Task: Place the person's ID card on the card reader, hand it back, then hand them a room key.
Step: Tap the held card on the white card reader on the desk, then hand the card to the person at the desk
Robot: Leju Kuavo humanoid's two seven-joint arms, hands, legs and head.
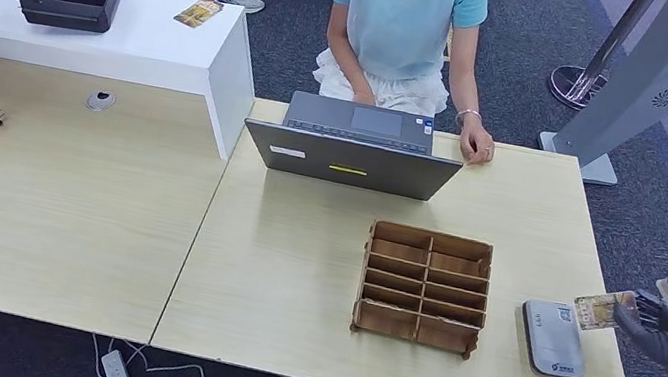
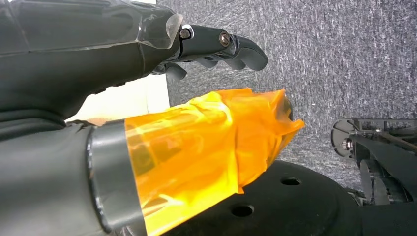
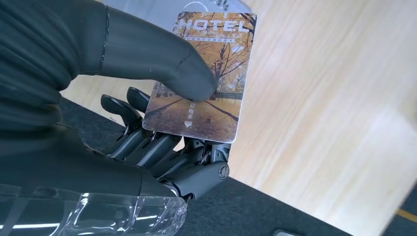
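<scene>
Item: my right hand (image 1: 667, 327), thumb pressed on a hotel card (image 3: 204, 73) printed with autumn trees, fingers (image 3: 147, 142) closed beneath it; the card is held at the table's (image 1: 296, 274) right edge, just beside the grey card reader (image 1: 551, 337). Item: my left hand (image 2: 216, 49), fingers open, holding nothing, over carpet. Item: wooden divider box (image 1: 424, 287); laptop (image 1: 354, 146); a person (image 1: 401, 27) seated behind it.
</scene>
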